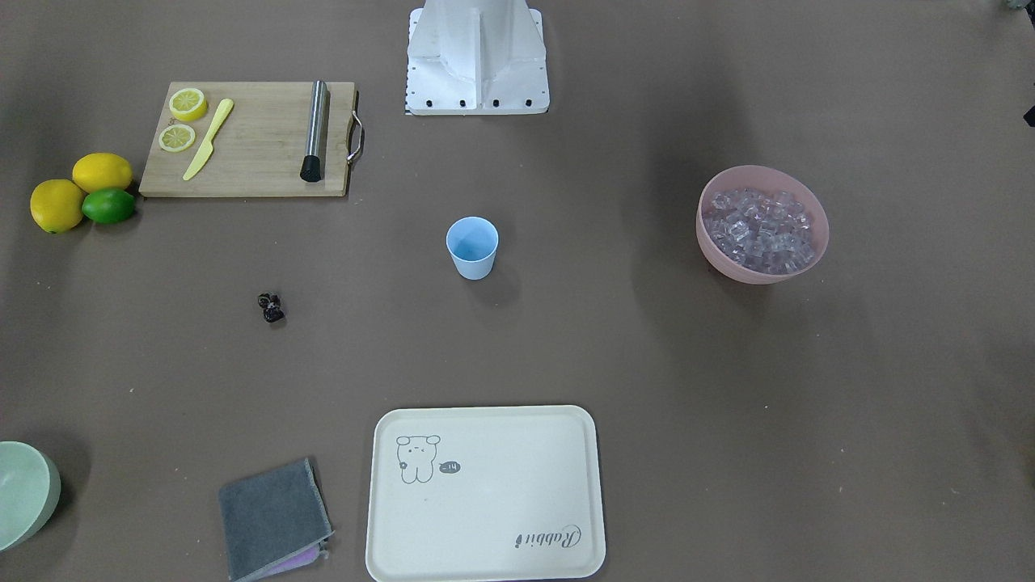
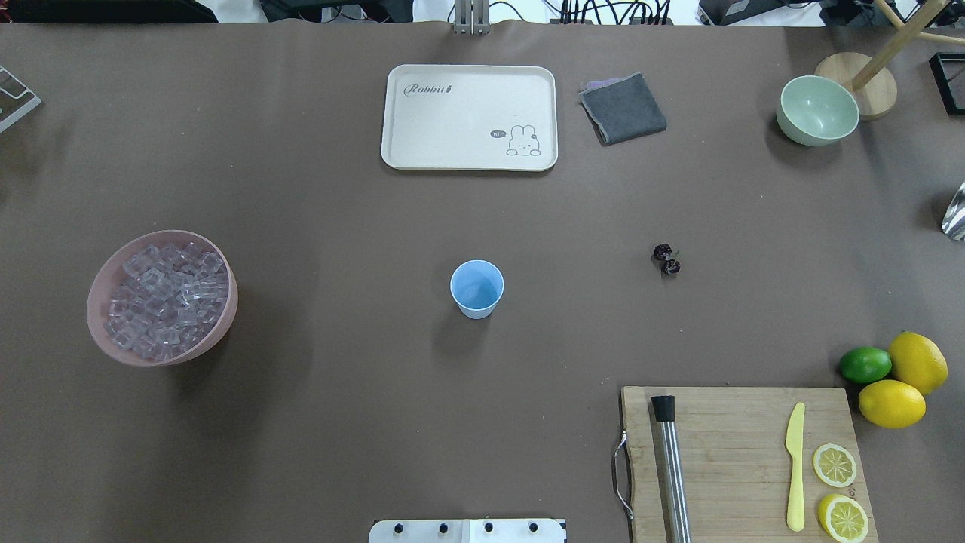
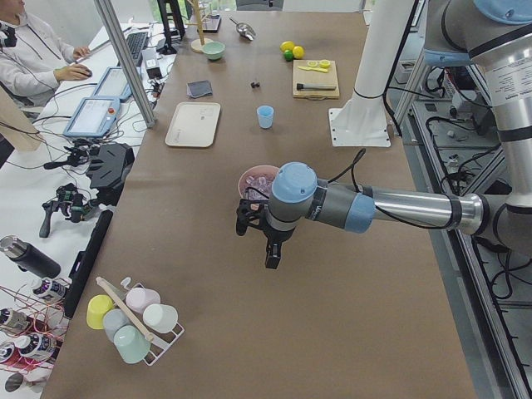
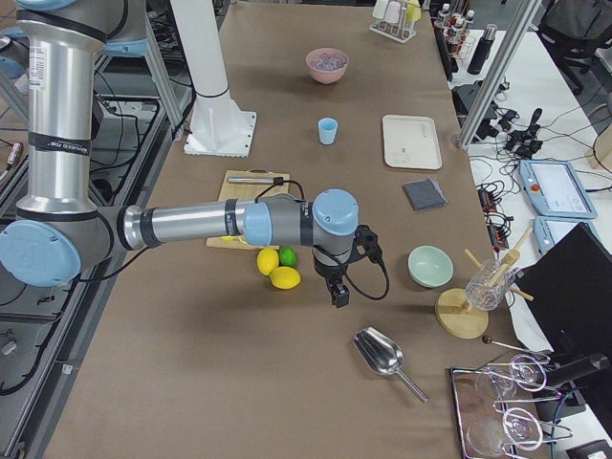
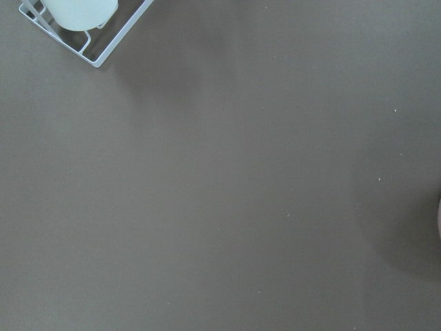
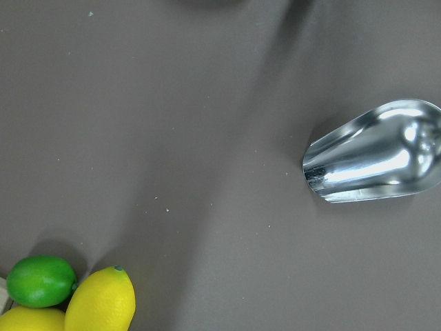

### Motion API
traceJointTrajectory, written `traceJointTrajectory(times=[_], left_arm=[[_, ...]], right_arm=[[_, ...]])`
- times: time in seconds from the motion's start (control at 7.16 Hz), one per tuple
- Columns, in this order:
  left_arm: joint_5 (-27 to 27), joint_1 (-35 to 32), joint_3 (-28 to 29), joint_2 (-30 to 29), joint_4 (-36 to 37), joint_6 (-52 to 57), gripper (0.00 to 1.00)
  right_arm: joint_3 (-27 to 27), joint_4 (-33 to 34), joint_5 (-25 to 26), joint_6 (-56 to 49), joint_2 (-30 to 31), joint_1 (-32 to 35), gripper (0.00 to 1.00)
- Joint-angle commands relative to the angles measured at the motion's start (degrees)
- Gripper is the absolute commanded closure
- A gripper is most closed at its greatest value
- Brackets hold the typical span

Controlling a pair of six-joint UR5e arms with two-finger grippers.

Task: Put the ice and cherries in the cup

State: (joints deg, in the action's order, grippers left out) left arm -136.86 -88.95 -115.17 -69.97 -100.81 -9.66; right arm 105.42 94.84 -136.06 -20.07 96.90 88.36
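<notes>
L jaws: seen only from the side, so can't tell if they are spread or pressed together. They point down from the L arm (image 3: 399,208) over bare worktop (image 5: 220,207), near the worktop's left end. R jaws: same story, side view only, can't tell. They hang from the R arm (image 4: 191,225) near the worktop's right end. The ice (image 2: 166,290) is heaped in the pink bowl (image 2: 92,302), just beside the L jaws on the side toward the middle. The lemons (image 6: 96,303) & lime (image 6: 40,281) sit near the R jaws, w/ a shiny scoop (image 6: 375,155) lying a bit further toward the right end. The cherries (image 2: 666,259) lie on bare worktop btw the middle & the right end, a bit toward the far edge, well apart from the R jaws. The cup (image 2: 476,288) stands upright in the middle of the worktop, well apart from both jaws, & looks empty. So I think this is the very start: no ice & no cherries in yet. Next, prob. the L arm makes the short trip to the bowl. The cubes are small & look slippery, so the jaws must come straight down & pinch one. The R arm has a longer trip, & the cherries are tiny, so the jaws must go low.
</notes>
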Motion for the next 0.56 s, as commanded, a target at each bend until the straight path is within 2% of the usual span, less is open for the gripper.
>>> traceJointTrajectory(times=[0.0, 0.14, 0.42], left_arm=[[0.0, 0.6, -0.1, -0.4, -0.1, -0.4, 0.02], [0.1, 2.7, -1.1, -1.2, -1.0, -6.3, 0.02], [0.4, 6.9, -2.0, -1.2, -5.3, -8.4, 0.03]], right_arm=[[0.9, 0.0, -0.4, 0.0, 0.9, 0.0, 0.0], [0.9, 0.0, -0.3, 0.0, 0.9, 0.0, 0.0], [0.9, 0.0, -0.4, 0.0, 0.9, 0.0, 0.0]])
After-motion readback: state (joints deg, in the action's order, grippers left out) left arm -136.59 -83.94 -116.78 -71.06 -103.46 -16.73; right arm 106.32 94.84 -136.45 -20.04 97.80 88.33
